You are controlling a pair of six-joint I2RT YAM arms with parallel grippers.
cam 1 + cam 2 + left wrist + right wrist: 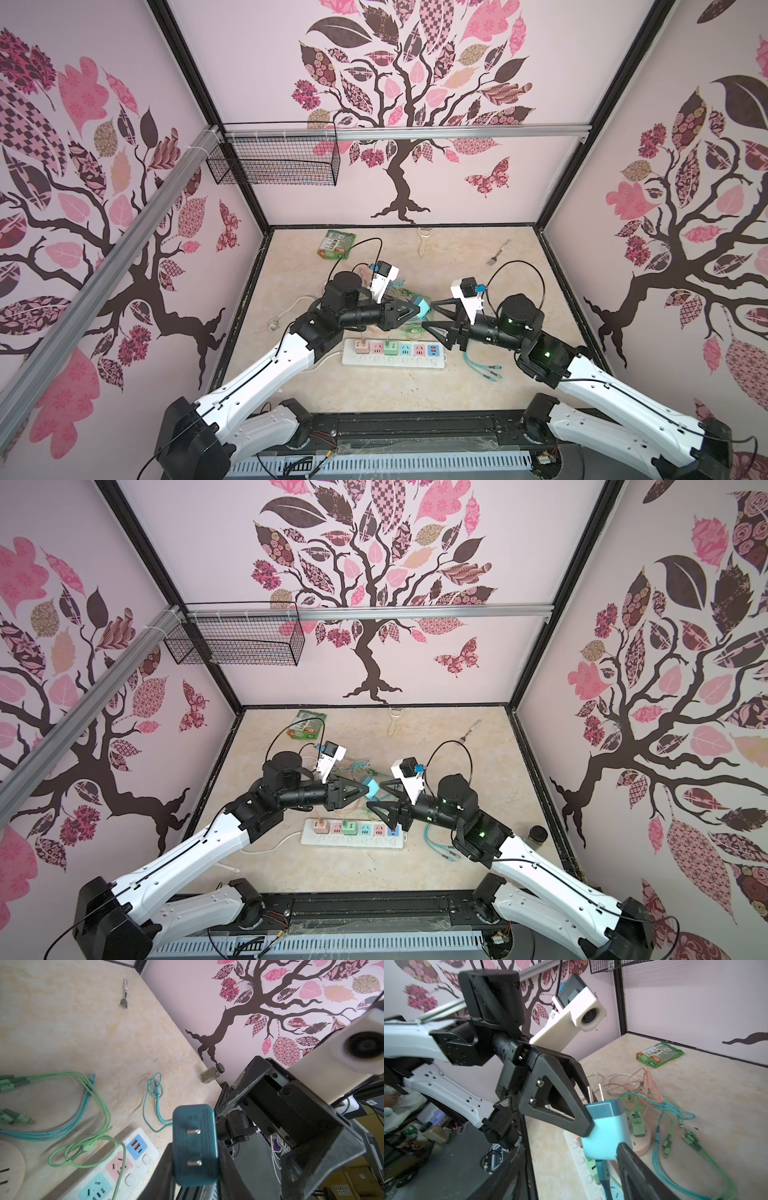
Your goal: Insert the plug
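The plug (422, 308) is a light blue block adapter with two metal prongs (594, 1093), held up in the air above the table. My left gripper (415, 311) is shut on it; in the left wrist view the plug (194, 1142) sits between the jaws of the left gripper (195, 1169), prongs facing the camera. My right gripper (431, 314) faces it from the right and stands open. In the right wrist view the right gripper (571, 1167) has one finger beside the plug (606, 1136) and the other well apart. The white power strip (436, 364) with coloured sockets lies below, nearer the front.
Pink, green and teal cables (660, 1109) lie tangled behind the strip, and a teal cable (482, 365) lies at its right end. A round pink socket (642, 1145), a green packet (336, 245), a peeler (424, 241), a fork (498, 252) and a spice jar (539, 835) are around.
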